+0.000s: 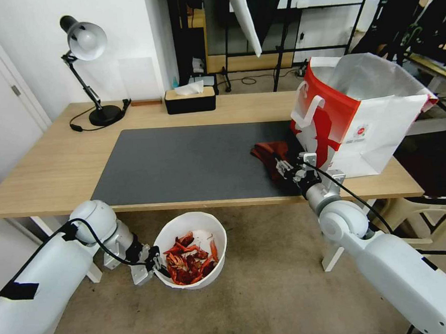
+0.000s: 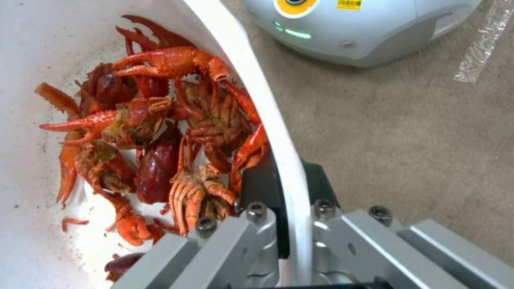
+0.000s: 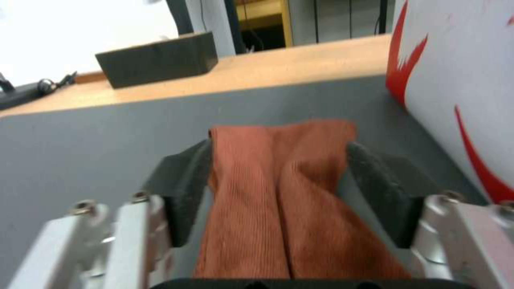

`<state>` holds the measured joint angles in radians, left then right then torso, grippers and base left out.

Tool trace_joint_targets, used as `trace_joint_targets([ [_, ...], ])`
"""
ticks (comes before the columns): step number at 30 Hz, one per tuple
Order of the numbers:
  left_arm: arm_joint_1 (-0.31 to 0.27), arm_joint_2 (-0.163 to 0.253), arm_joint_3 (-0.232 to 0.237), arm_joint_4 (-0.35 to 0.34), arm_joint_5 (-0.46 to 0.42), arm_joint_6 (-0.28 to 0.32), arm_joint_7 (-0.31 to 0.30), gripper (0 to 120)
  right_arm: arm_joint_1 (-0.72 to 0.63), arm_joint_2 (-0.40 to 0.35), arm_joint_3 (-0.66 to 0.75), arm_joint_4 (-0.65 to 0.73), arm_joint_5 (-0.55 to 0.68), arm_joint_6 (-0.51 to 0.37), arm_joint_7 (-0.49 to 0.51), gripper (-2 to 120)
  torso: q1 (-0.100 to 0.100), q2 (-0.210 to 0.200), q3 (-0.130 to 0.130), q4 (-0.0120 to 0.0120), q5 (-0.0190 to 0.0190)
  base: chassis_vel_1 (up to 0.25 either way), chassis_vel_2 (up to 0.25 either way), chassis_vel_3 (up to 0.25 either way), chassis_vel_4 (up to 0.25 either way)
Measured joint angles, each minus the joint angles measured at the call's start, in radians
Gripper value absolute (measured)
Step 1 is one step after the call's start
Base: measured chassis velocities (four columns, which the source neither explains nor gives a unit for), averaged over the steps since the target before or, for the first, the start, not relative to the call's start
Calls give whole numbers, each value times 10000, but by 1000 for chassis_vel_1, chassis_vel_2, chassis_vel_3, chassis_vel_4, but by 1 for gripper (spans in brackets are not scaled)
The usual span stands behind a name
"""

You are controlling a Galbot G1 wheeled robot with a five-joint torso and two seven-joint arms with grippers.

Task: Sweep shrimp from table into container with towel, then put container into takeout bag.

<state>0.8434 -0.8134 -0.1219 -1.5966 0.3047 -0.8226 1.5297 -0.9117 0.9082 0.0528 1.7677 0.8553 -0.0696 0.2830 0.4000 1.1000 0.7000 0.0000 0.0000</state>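
The white container point(image 1: 188, 219) hangs below the table's point(image 1: 46, 162) front edge, over the carpet, tilted toward me. It holds the red shrimp point(image 1: 191, 262). My left gripper point(image 1: 156, 264) is shut on its rim. In the left wrist view one finger point(image 2: 257, 180) sits inside the container point(image 2: 251, 68) beside the shrimp point(image 2: 160, 132), the other outside. The rust-red towel point(image 1: 270, 151) lies on the grey mat point(image 1: 192, 161) beside the takeout bag point(image 1: 361, 113). My right gripper point(image 1: 285, 167) is open, its pads point(image 3: 182, 188) straddling the towel point(image 3: 278, 180) near the bag point(image 3: 460, 60).
A black tissue box point(image 1: 189, 99) and a desk lamp point(image 1: 87, 42) stand along the table's far edge. The bag stands upright with its mouth open at the table's right end. My own grey base point(image 2: 353, 24) is on the carpet near the container.
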Motion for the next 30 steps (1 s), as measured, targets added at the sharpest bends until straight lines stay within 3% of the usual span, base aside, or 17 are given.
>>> trace_joint_targets([
  [3,6,-18,1,1,0,0,0,0,-9,0,38,51,-31,55,-4,73,0,0,0,0,0,0,0,0,0],
  [6,60,-81,6,6,17,0,0,0,-195,61,256,453,-395,494,-195,98,0,-1,0,1,-1,0,0,0,0],
  [11,42,-84,9,8,19,0,0,0,-634,75,556,922,-832,591,-306,100,0,0,-1,2,-2,0,0,0,0],
  [19,-139,-112,132,83,-25,0,0,0,-2492,61,1636,2328,-1792,683,-436,100,-1,0,-1,-6,-2,0,0,0,0],
  [22,-53,-62,106,-13,-42,0,0,0,-3105,155,1831,2692,-2237,788,-291,100,0,0,-1,2,-1,0,0,0,0],
  [26,108,46,54,-256,-55,0,0,0,-3756,316,2038,3085,-2642,838,-105,100,-1,0,-2,2,-2,0,0,0,0],
  [30,471,351,-55,-920,-154,0,0,0,-4656,632,2315,3501,-3477,900,82,100,-1,0,-2,2,-1,0,0,0,0],
])
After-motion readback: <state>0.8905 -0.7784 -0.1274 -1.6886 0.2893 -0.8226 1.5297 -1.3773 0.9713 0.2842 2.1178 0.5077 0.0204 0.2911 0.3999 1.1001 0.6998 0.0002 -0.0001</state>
